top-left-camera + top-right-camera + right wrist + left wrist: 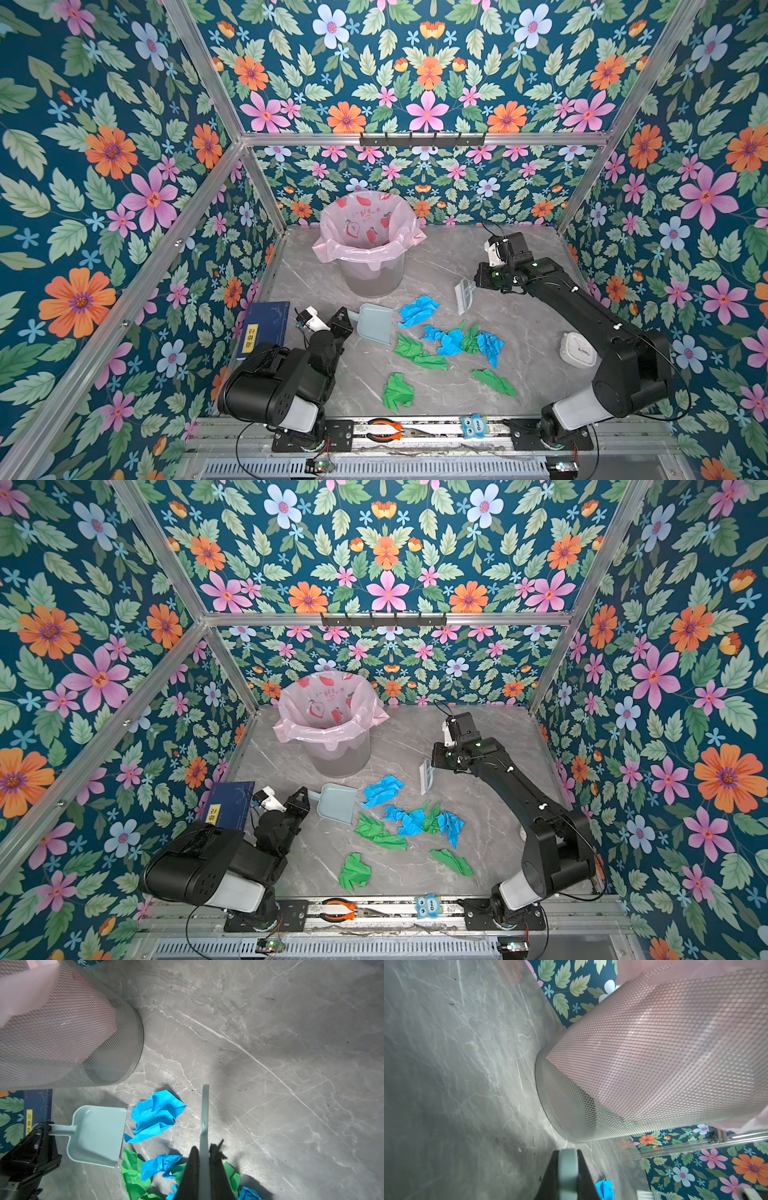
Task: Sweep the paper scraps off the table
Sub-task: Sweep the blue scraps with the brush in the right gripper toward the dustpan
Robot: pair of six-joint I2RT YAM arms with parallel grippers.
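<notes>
left gripper: clamped almost shut on the dustpan handle. Pan is held above the tabletop, mouth toward the paper, probably set as the catcher.
right gripper: closed tight on the brush handle. Can't tell if the bristles touch down.
paper scraps: blue and green, crumpled, mid-tabletop between the arms.
brush position: one blue scrap lies between brush and pan, so a stroke should push it panward.
bin: pink liner, behind the pan, likely for dumping.
top views only: whole pile, plus two stray green pieces nearer the front.
right wrist only: pan inside empty, lip just beside the blue scrap.
left wrist only: handle pinched between the jaws, bin mesh close up, pile nearly hidden.
</notes>
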